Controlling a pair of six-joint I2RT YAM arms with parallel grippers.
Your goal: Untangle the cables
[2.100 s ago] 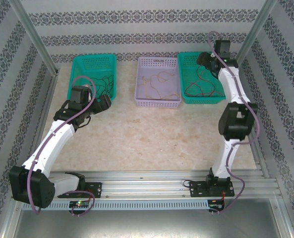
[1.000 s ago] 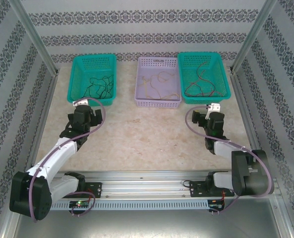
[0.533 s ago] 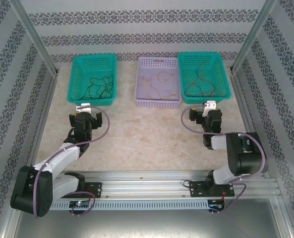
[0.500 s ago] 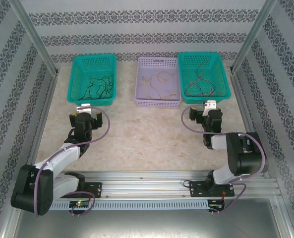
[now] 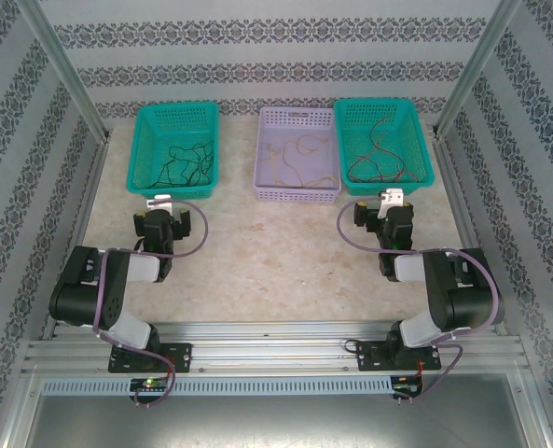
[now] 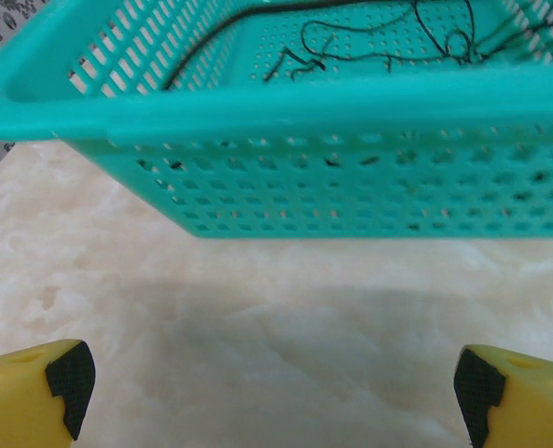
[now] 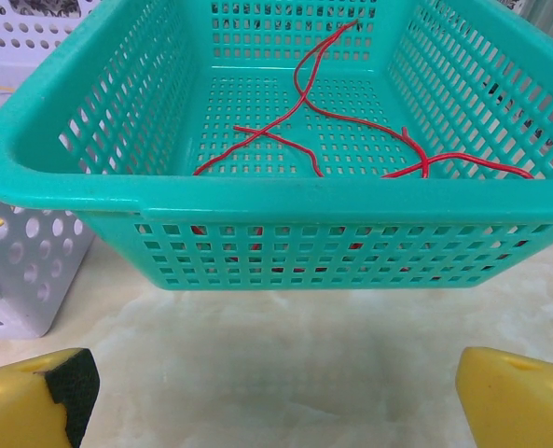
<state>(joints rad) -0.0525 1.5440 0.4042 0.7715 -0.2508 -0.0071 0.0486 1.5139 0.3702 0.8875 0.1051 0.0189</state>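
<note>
Left gripper (image 6: 271, 392): I saw its jaws spread wide with nothing between them, low over the table (image 6: 257, 308) and just short of the left teal basket (image 6: 285, 103).
Black cables (image 5: 185, 161): they lay in loose loops on that basket's floor.
Tan cables (image 5: 293, 154): they lay in the lilac basket (image 5: 297, 194) in the middle.
Red cables (image 7: 304, 112): they lay in the right teal basket (image 7: 257, 201), with strands crossing one another near its middle.
Right gripper (image 7: 276, 397): its jaws were wide and empty, facing that basket's near wall.
Handling: I judged the wires very light and limp (they would drape and trail, not keep a shape). They looked thin enough to slip between the pads or snag in the mesh.
Where to hold: I reckoned a free end or a raised loop clear of a crossing was best, never the crossing itself.
</note>
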